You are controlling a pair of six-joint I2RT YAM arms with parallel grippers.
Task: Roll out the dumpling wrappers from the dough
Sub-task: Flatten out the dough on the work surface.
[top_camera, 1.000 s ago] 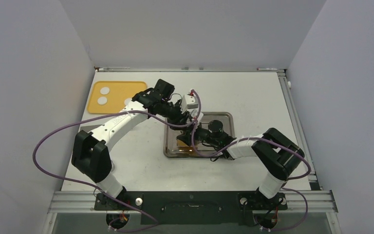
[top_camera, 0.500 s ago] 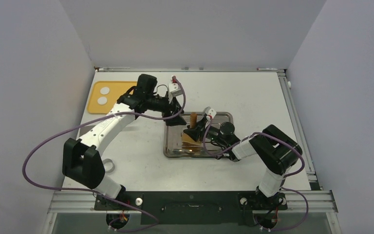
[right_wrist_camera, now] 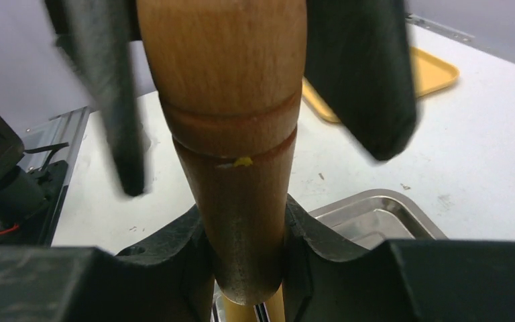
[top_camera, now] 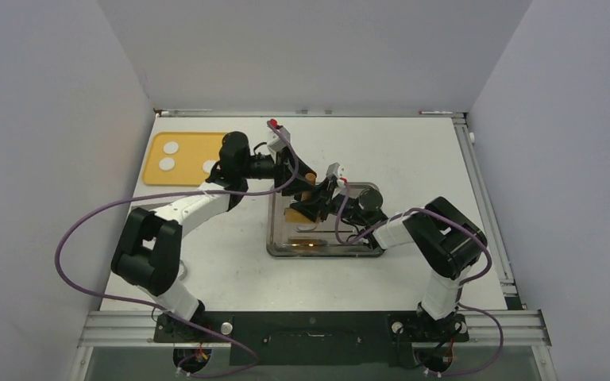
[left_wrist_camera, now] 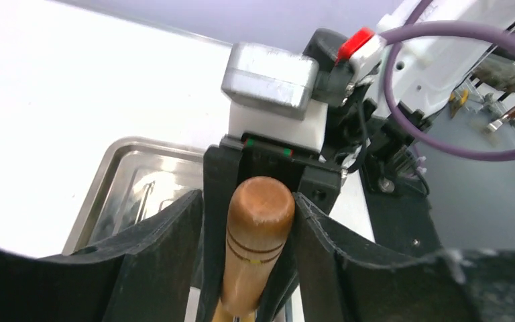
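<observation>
Over the metal tray (top_camera: 275, 238) in the middle of the table (top_camera: 421, 159), both arms meet around a wooden rolling pin (left_wrist_camera: 258, 228), which is lifted off the tray and stands tilted rather than flat. The right gripper (right_wrist_camera: 245, 251) is clamped on it: in its own wrist view the two black fingers (right_wrist_camera: 174, 261) press against the shaft from either side, just below the turned groove of the handle. The left gripper (left_wrist_camera: 249, 201) reaches in from the far left side, and its fingers (left_wrist_camera: 167, 248) flank the rounded knob of the same handle very closely. From the left wrist view one finger looks to be against the wood, while the other side is dark. From the right wrist view those fingers are blurred, so I cannot tell whether the left claw is actually squeezing the pin or only set narrowly about it. From above, the two claws sit almost touching each other at the tray's far left corner, with purple cables looping off both arms. The dough (top_camera: 171, 147) is well apart from all this, on a yellow board (top_camera: 194, 141) at the far left corner of the table. It is three small white rounds, two close together near the board's left edge and one (top_camera: 210, 165) toward its right side, just beside the left arm's upper link.
</observation>
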